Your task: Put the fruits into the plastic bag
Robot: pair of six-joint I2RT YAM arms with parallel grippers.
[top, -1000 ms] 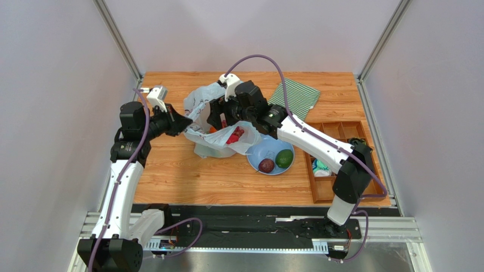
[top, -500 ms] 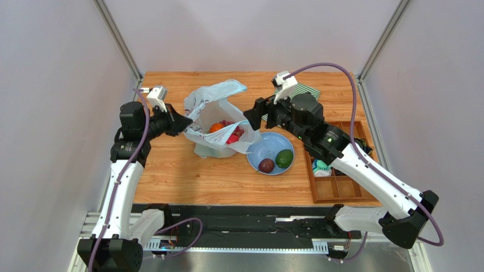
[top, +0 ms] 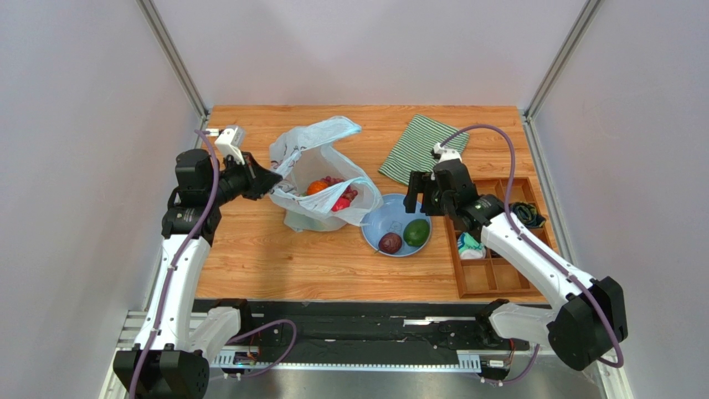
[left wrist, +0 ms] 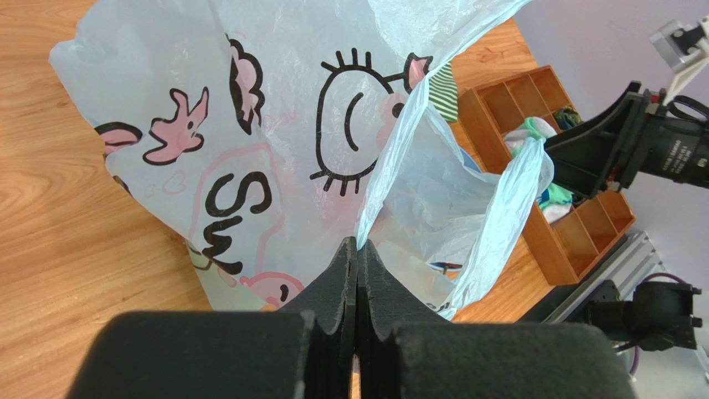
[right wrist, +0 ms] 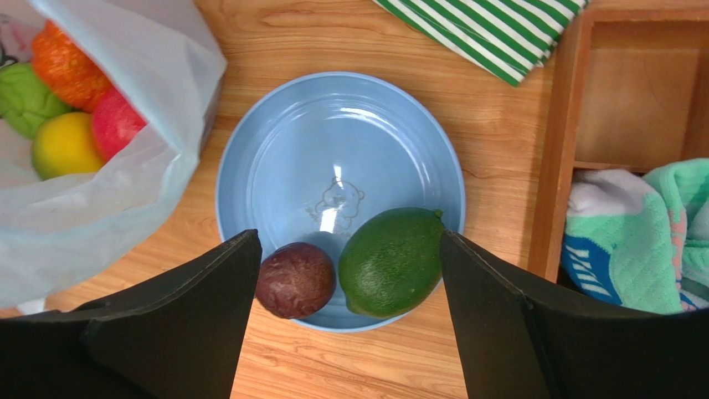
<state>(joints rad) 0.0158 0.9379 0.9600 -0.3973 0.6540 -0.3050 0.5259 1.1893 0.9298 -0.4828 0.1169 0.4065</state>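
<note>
The plastic bag (top: 320, 179) stands open at the table's middle, also seen in the left wrist view (left wrist: 275, 150). My left gripper (top: 268, 179) is shut on the bag's rim (left wrist: 358, 245) and holds it up. Inside lie an orange fruit (top: 315, 188), a red one (right wrist: 116, 125), a yellow one (right wrist: 62, 145) and a green one (right wrist: 25, 96). My right gripper (top: 422, 193) is open and empty above the blue plate (top: 383, 218). On the plate lie a dark purple fruit (right wrist: 295, 279) and a dark green fruit (right wrist: 391, 261), both between the open jaws (right wrist: 349, 237) from above.
A green striped cloth (top: 424, 143) lies behind the plate. A wooden compartment tray (top: 491, 274) with folded cloths (top: 470, 245) stands right of the plate, close to my right arm. Metal frame posts rise at the back corners.
My right arm pulled back from over the bag's mouth and swung right and nearer, now over the plate. The bag's opening is uncovered. The left gripper has not moved.
</note>
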